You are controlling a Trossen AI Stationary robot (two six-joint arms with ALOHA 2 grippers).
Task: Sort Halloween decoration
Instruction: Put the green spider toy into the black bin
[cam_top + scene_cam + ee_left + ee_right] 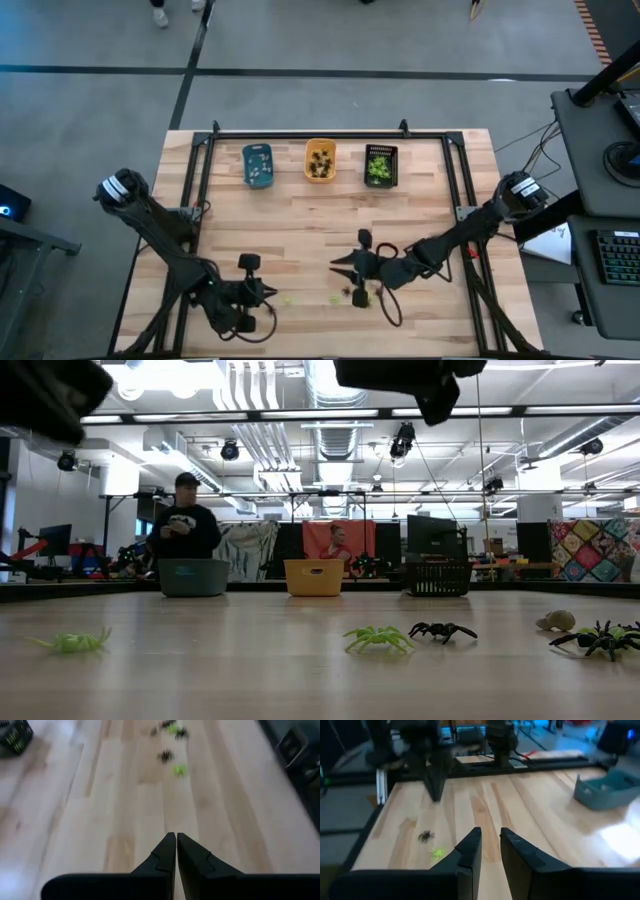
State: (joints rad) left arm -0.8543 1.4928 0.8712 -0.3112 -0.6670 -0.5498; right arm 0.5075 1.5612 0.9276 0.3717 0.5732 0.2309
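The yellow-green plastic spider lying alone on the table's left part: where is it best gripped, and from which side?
Grip the yellow-green plastic spider by its raised middle body, coming straight down from above. It lies flat on the wooden table, thin legs splayed low around, so a sideways approach would probably meet legs first.

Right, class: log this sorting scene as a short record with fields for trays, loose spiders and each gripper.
trays: blue tray, orange tray, black tray, in a row at the table's far side
loose spiders: black spider beside green spider; another green spider apart; another black spider near a tan object
left gripper: shut, empty
right gripper: slightly open, holding nothing
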